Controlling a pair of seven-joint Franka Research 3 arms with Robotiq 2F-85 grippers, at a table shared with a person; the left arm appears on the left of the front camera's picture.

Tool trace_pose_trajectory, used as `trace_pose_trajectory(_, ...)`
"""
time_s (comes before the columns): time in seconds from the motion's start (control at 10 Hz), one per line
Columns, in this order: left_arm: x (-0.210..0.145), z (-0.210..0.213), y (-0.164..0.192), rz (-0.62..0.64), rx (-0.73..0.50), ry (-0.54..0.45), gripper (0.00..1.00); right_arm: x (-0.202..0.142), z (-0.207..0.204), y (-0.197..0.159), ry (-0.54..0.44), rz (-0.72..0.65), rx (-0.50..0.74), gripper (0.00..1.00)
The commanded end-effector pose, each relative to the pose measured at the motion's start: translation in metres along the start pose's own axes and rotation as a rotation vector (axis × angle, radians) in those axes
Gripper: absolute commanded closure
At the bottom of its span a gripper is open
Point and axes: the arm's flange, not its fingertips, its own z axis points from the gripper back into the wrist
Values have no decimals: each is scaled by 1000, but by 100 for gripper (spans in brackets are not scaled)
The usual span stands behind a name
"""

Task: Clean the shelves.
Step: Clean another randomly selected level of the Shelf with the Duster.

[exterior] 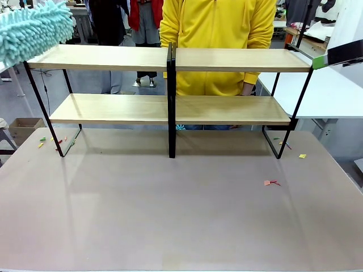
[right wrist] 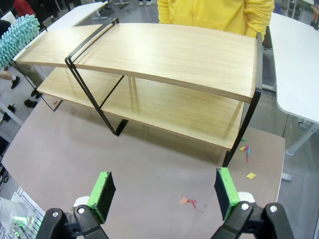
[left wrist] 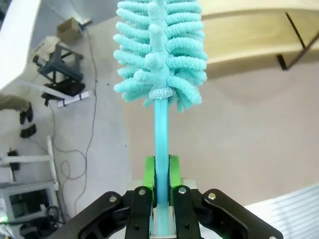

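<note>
Left pincer (left wrist: 160,186) clamped tight on the stem of a turquoise duster (left wrist: 160,50), fluffy head up at ten o'clock by the left end of the top board. Right pincer (right wrist: 164,191) spread wide, empty, at two o'clock. Shelves (exterior: 170,59) at twelve o'clock on the desk (exterior: 170,215), person in yellow (exterior: 218,34) behind; paper scraps (exterior: 270,182) at four o'clock.

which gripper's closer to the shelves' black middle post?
Hard to call. Left gripper holds the duster past the shelves' left end; right gripper hangs open off the right end.
</note>
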Motion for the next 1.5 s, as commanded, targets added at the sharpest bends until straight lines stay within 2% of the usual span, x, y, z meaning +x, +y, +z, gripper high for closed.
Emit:
trace_pose_trajectory(0.0,30,0,-5,18,-336,91,87,0,0,-1,-1,-2,4,0)
trace_pose_trajectory(0.1,0,0,0,0,0,0,87,0,0,-1,-1,-2,4,0)
trace_pose_trajectory(0.2,0,0,0,0,0,0,87,0,0,-1,-1,-2,4,0)
trace_pose_trajectory(0.3,16,-8,-14,7,-109,36,87,0,0,-1,-1,-2,4,0)
trace_pose_trajectory(0.4,23,1,-24,77,106,86,87,0,0,-1,-1,-2,4,0)
trace_pose_trajectory(0.5,27,6,-37,102,196,120,87,0,0,-1,-1,-2,4,0)
trace_pose_trajectory(0.7,38,0,-52,130,267,203,87,0,0,-1,-1,-2,4,0)
trace_pose_trajectory(0.8,43,-5,-55,120,265,242,87,0,0,-1,-1,-2,4,0)
trace_pose_trajectory(1.0,45,-9,-58,93,230,207,87,0,0,-1,-1,-2,4,0)
trace_pose_trajectory(1.4,46,-16,-61,64,235,229,87,0,0,-1,-1,-2,4,0)
